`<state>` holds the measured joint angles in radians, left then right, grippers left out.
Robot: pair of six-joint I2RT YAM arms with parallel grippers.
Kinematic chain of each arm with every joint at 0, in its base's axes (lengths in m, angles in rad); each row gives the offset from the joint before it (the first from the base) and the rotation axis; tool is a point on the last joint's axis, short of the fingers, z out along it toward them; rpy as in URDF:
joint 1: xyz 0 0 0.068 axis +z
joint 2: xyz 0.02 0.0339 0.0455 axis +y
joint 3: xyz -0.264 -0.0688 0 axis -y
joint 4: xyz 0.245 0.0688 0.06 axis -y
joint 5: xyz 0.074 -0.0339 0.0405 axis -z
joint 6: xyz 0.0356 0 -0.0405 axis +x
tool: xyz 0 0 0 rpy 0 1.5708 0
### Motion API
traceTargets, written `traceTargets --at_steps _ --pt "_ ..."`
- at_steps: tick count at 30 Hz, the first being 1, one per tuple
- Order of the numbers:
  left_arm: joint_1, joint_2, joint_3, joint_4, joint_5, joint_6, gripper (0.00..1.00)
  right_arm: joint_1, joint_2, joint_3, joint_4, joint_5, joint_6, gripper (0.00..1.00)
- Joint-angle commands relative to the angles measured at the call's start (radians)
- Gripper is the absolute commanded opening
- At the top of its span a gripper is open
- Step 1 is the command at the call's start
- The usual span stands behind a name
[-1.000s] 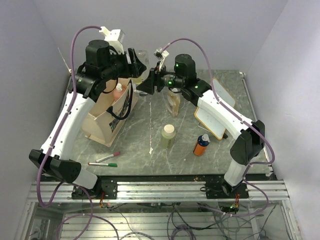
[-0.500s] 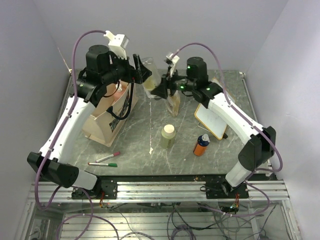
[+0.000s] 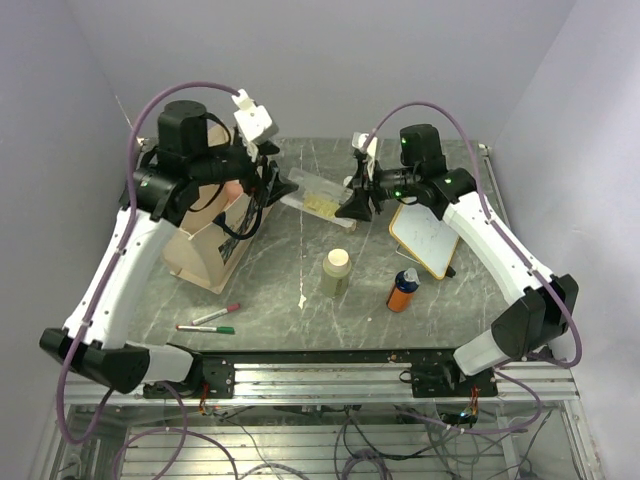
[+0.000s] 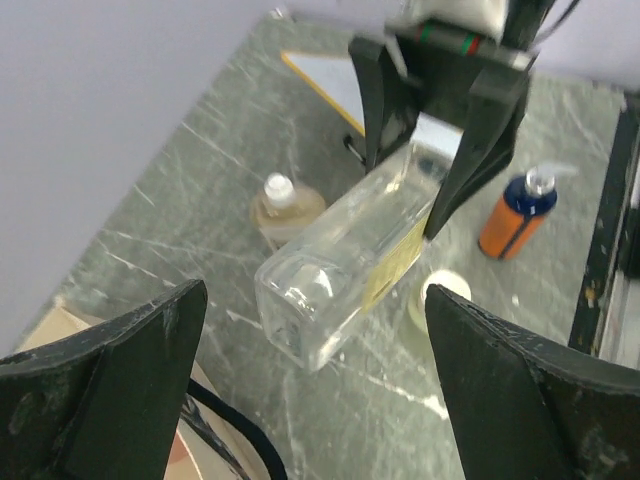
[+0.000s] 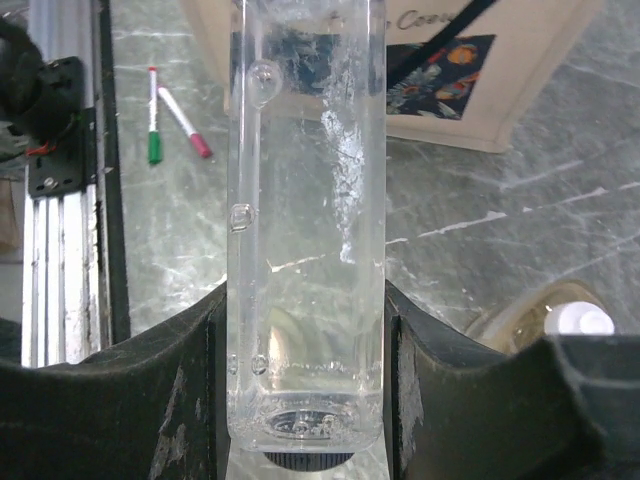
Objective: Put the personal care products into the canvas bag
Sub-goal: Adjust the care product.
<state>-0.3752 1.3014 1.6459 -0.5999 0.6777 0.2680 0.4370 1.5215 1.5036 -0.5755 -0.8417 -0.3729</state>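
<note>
My right gripper (image 3: 352,205) is shut on the cap end of a clear bottle (image 3: 318,200) and holds it nearly level above the table, base pointing left. In the right wrist view the clear bottle (image 5: 305,200) fills the gap of the right gripper (image 5: 305,400). My left gripper (image 3: 280,185) hangs open just off the bottle's base, over the canvas bag (image 3: 215,235). From the left wrist, the left gripper (image 4: 320,400) stands wide, the bottle (image 4: 345,270) apart from it. A pale green bottle (image 3: 336,272), an orange bottle (image 3: 403,290) and an amber bottle (image 4: 285,205) stand on the table.
A wood-framed whiteboard (image 3: 425,235) lies at the right, below the right arm. A red marker (image 3: 215,316) and a green marker (image 3: 205,328) lie near the front left. The bag's dark strap (image 4: 235,435) hangs under the left gripper. Walls close in on both sides.
The left gripper has let go of the clear bottle, opened wide and moved a little toward the front. The right gripper has shut on the bottle and lowered it, pulling right.
</note>
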Motion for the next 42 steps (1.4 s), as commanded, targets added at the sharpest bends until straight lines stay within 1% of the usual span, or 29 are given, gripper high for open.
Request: traceTargets --at_steps 1,5,11,17,18,19,21,22,23,24,25,27,28,29,31,32,35,36,37,38,42 --pt "0.004 0.063 0.002 -0.162 0.110 0.222 1.00 0.010 -0.073 0.035 0.037 -0.111 -0.077 0.00" --pt "-0.002 0.086 -0.048 -0.203 0.111 0.331 1.00 0.019 -0.071 0.026 0.039 -0.122 -0.069 0.00" --pt "-0.033 0.162 -0.067 -0.280 0.185 0.417 1.00 0.043 -0.040 0.043 0.046 -0.129 -0.049 0.00" --pt "-0.066 0.175 -0.129 -0.186 0.203 0.419 1.00 0.051 -0.007 0.071 0.041 -0.167 -0.036 0.00" --pt "-0.072 0.180 -0.138 -0.175 0.208 0.423 1.00 0.071 -0.001 0.075 0.042 -0.166 -0.035 0.00" --pt "-0.076 0.187 -0.145 -0.173 0.213 0.436 0.98 0.077 0.007 0.078 0.042 -0.163 -0.034 0.00" --pt "-0.080 0.208 -0.158 -0.172 0.227 0.452 0.89 0.079 0.026 0.087 0.044 -0.150 -0.027 0.00" --pt "-0.080 0.218 -0.164 -0.165 0.235 0.451 0.81 0.079 0.031 0.089 0.048 -0.145 -0.019 0.00" --pt "-0.080 0.228 -0.169 -0.165 0.245 0.451 0.68 0.079 0.035 0.087 0.053 -0.143 -0.013 0.00" --pt "-0.080 0.240 -0.171 -0.171 0.260 0.455 0.58 0.079 0.036 0.080 0.069 -0.139 -0.002 0.00" --pt "-0.080 0.250 -0.173 -0.181 0.278 0.468 0.46 0.080 0.037 0.068 0.088 -0.138 0.018 0.00" --pt "-0.080 0.269 -0.170 -0.206 0.310 0.492 0.17 0.077 0.037 0.048 0.116 -0.138 0.034 0.00" --pt "-0.080 0.276 -0.168 -0.216 0.316 0.500 0.08 0.077 0.036 0.040 0.128 -0.138 0.047 0.00" --pt "-0.080 0.278 -0.168 -0.217 0.319 0.494 0.07 0.071 0.032 0.032 0.146 -0.136 0.066 0.04" --pt "-0.079 0.272 -0.179 -0.205 0.327 0.482 0.07 0.062 0.022 0.009 0.184 -0.148 0.105 0.19" --pt "-0.079 0.263 -0.189 -0.183 0.326 0.466 0.07 0.028 0.015 -0.011 0.203 -0.157 0.125 0.28" --pt "-0.077 0.218 -0.226 -0.087 0.315 0.394 0.07 -0.015 -0.016 -0.070 0.241 -0.180 0.155 0.47" --pt "-0.077 0.197 -0.238 -0.050 0.314 0.369 0.07 -0.023 -0.028 -0.094 0.254 -0.183 0.158 0.71" --pt "-0.077 0.186 -0.244 -0.020 0.317 0.343 0.07 -0.030 -0.041 -0.116 0.273 -0.184 0.164 0.77" --pt "-0.077 0.179 -0.244 -0.001 0.322 0.327 0.07 -0.038 -0.051 -0.138 0.287 -0.190 0.173 0.80" --pt "-0.077 0.174 -0.220 0.026 0.335 0.288 0.07 -0.084 -0.089 -0.218 0.386 -0.251 0.247 0.88"
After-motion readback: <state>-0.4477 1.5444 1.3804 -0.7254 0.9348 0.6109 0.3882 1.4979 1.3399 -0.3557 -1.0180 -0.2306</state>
